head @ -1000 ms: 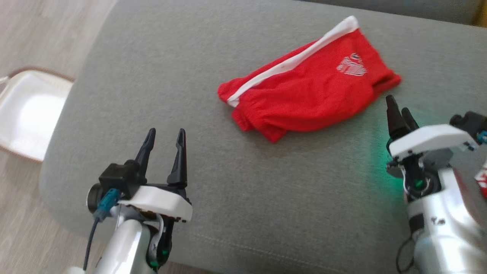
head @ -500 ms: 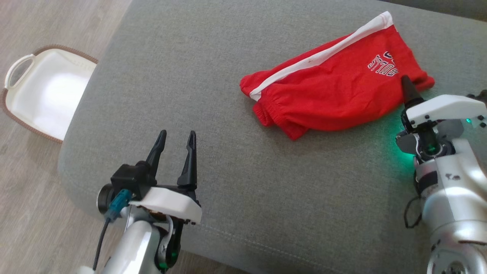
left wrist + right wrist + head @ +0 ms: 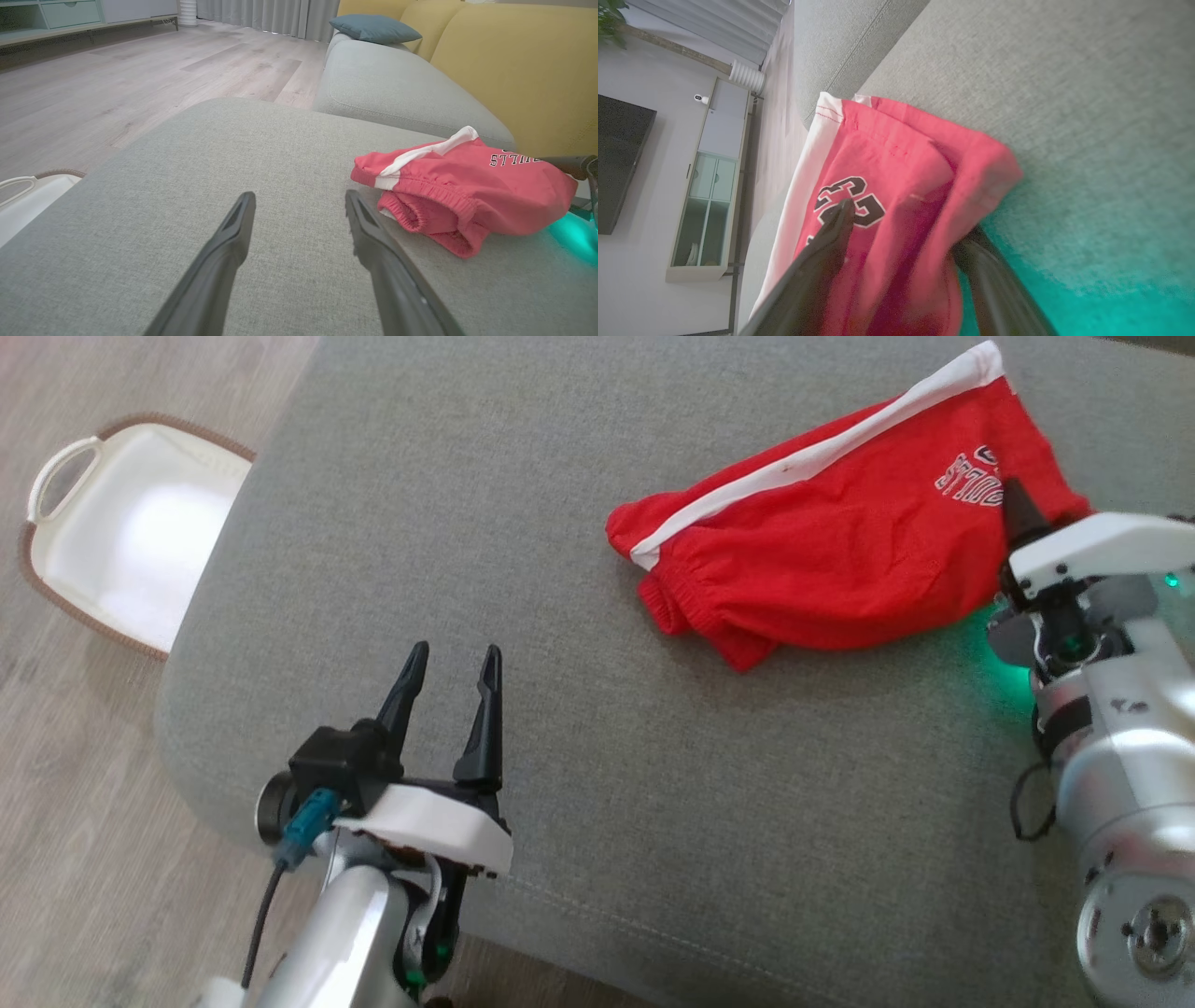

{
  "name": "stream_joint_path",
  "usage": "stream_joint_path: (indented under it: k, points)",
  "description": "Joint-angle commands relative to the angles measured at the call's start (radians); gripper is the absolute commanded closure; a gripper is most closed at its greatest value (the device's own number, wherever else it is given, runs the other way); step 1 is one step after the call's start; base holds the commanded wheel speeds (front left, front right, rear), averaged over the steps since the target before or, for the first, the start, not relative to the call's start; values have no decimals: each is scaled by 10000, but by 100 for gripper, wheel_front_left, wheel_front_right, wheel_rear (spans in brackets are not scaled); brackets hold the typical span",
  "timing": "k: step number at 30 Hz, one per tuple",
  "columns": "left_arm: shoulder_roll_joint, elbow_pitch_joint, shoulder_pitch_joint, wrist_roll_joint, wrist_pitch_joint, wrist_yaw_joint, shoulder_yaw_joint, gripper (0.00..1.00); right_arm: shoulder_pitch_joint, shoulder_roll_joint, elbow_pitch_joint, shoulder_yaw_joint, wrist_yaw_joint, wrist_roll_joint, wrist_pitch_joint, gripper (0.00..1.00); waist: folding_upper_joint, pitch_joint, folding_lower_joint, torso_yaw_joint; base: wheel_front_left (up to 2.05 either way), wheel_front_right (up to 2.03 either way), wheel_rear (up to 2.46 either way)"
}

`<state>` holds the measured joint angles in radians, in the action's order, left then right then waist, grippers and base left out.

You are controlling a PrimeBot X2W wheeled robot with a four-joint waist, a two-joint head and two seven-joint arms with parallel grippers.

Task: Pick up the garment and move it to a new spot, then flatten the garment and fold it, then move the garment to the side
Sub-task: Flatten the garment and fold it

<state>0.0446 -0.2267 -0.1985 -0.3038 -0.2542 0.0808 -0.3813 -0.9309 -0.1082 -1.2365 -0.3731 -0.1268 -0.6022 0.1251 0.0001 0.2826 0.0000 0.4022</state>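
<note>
1. The left gripper (image 3: pixel 456 653) hangs over the near part of the grey cushion (image 3: pixel 560 504), its two dark fingers spread wide with only bare fabric between them.
2. The garment (image 3: pixel 822 560), red shorts with a white side stripe and printed lettering, lies crumpled on the cushion ahead of the left gripper's fingertips and off to their right, well apart from them. Its gathered waistband end is the part nearest that gripper.
3. The right gripper (image 3: pixel 906 219) is at the garment's other end, by the lettering. Its fingers are also spread, not pressed together.
4. In the right wrist view, one finger of that gripper lies across the top of the red fabric with its tip at the lettering. The other finger sits at the folded edge where the cloth meets the cushion, so the edge of the shorts is between the two. The blur hides whether either finger touches the cloth.
5. A green glow (image 3: pixel 990 644) tints the cushion just beneath the right gripper.
6. A white basket (image 3: pixel 56 467) with a brown rim stands on the wooden floor (image 3: pixel 75 803), away to the left of the left gripper, beyond the cushion's rounded corner.
</note>
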Motion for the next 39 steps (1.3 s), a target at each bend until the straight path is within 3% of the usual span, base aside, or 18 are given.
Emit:
stream_joint_path:
  k: [1,3,5,11,17,28,39]
  points:
    - [57,340,-465,-104,-76,81,239,0,-180,261,-161,63,-39,105,-6,0,-1,102,0,61,0,0,0]
    - [57,329,-486,-114,-76,100,228,0,-367,250,-267,30,-39,241,-29,0,-1,148,0,63,0,0,0]
    - [57,310,-493,-104,-76,116,257,0,-505,275,-324,-6,-39,314,-120,100,-1,155,0,16,0,0,0]
    - [57,194,-466,-6,-76,93,433,0,-398,457,-189,-54,-39,100,-655,100,-1,-136,0,-414,0,0,0]
    - [57,141,-276,111,-76,6,655,0,544,563,832,158,-39,-678,-1258,100,-1,-603,0,-1161,0,0,0]
    - [57,57,125,343,-76,-123,1024,0,3163,578,2581,2293,-39,-3123,-2413,100,-1,-1388,0,-2435,0,0,0]
    - [57,74,425,370,-76,-125,1070,0,4326,579,2751,4304,-39,-5192,-3649,100,-1,-1758,0,-2942,0,0,0]
